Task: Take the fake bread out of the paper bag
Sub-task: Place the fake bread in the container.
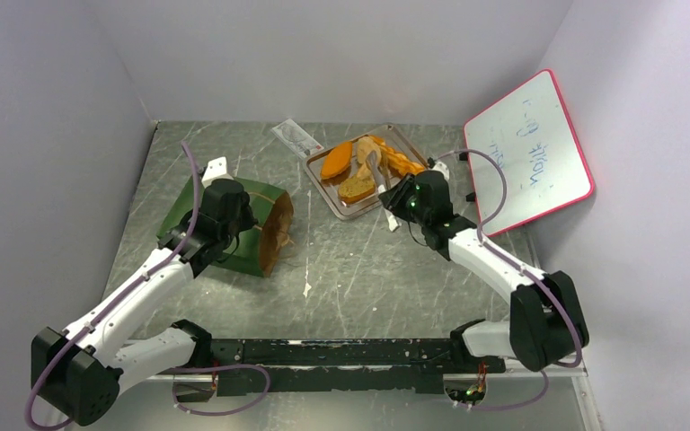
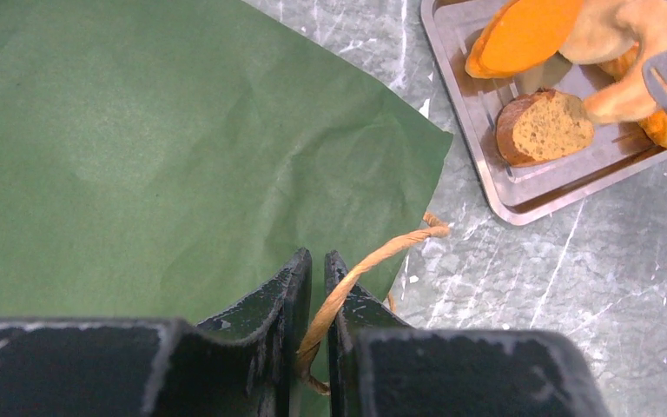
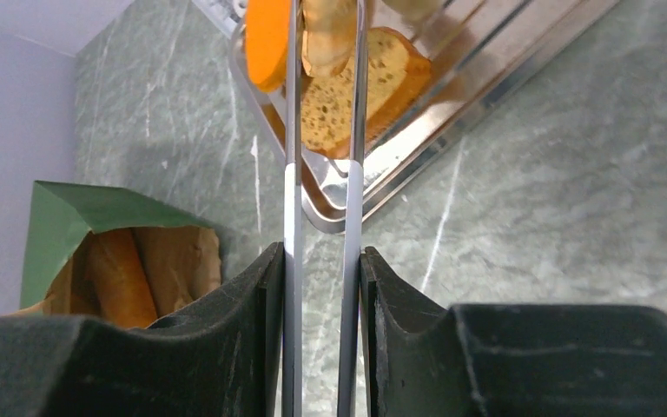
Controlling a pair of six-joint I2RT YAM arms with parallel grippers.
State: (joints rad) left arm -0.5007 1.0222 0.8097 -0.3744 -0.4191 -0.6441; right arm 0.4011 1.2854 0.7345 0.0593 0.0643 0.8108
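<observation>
The left gripper [image 2: 319,258] clamps the paper bag [image 2: 139,130]'s handle [image 2: 382,252] by the table [image 1: 368,269]'s left edge. The right gripper [image 3: 321,261] squeezes tongs [image 3: 293,200] holding fake bread [image 3: 326,35] over the tray [image 2: 564,174], well apart.

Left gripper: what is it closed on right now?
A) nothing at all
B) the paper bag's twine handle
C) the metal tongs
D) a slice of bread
B: in the left wrist view the left gripper is shut with the tan twine handle pinched between its fingers, at the edge of the green paper bag.
</observation>
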